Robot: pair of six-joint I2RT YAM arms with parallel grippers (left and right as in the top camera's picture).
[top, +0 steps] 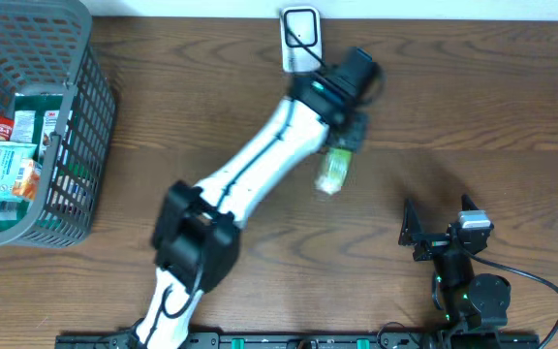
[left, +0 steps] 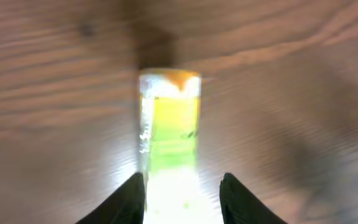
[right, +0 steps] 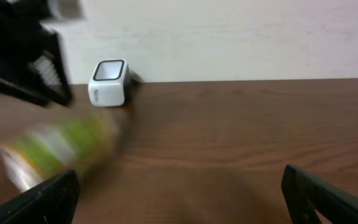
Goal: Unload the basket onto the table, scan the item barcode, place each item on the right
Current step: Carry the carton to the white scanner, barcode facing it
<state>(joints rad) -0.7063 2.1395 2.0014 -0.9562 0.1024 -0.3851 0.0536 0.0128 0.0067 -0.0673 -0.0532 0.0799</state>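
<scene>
Wooden brown table filled all views, with a pale wall behind it. At the far edge stood a small white scanner. A grey basket with packaged goods was at the left side.

The left gripper was stretched out close to the scanner. The green and yellow item lay between its two fingers, just on the near side of the scanner. The picture was blurred, but the fingers held the item above the table.

The right gripper was at the near right part of the table, well apart from the item, with its jaws spread wide and nothing between them.
</scene>
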